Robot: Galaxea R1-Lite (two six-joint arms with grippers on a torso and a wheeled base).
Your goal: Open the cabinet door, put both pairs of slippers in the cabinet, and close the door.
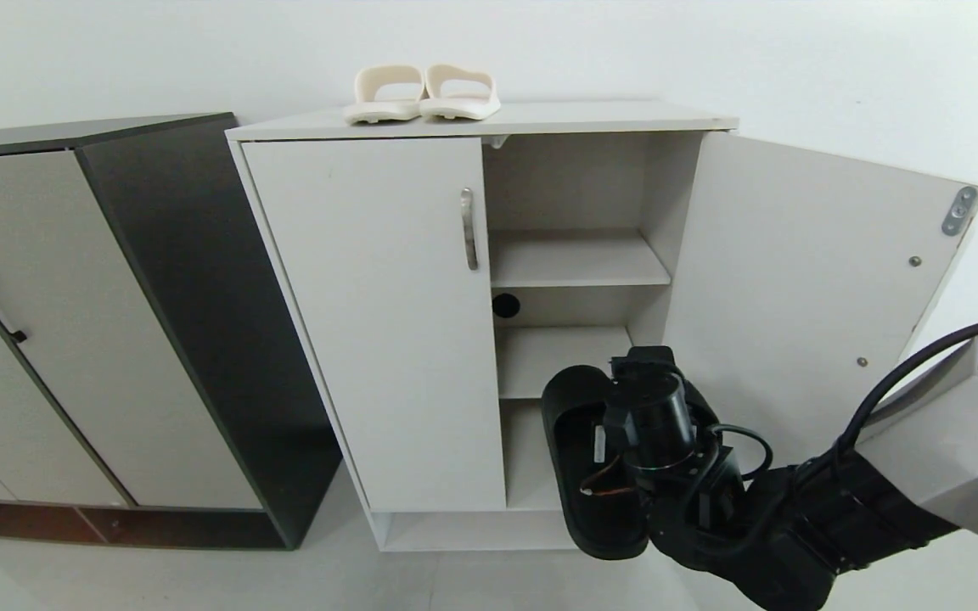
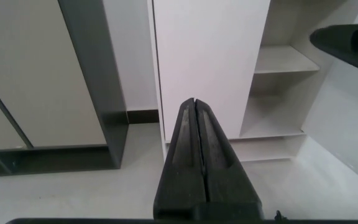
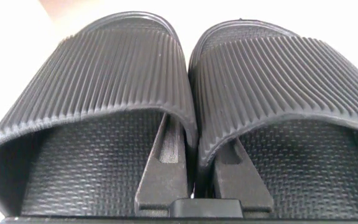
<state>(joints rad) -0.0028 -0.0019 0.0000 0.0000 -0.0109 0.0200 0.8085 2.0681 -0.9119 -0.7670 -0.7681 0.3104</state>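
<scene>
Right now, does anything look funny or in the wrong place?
A little: the cream slippers sit on top of the cabinet, not inside it. The black slippers are clamped in the right gripper at the cabinet's open side. Nothing looks spilled or broken.

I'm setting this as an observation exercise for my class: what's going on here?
The robot's right gripper holds a pair of black ribbed rubber slippers pinched together, in front of the open right side of the white two-door cabinet. Its right door stands open, the left door shut. A pair of cream slide slippers sits on top. The left gripper is shut and empty.
</scene>
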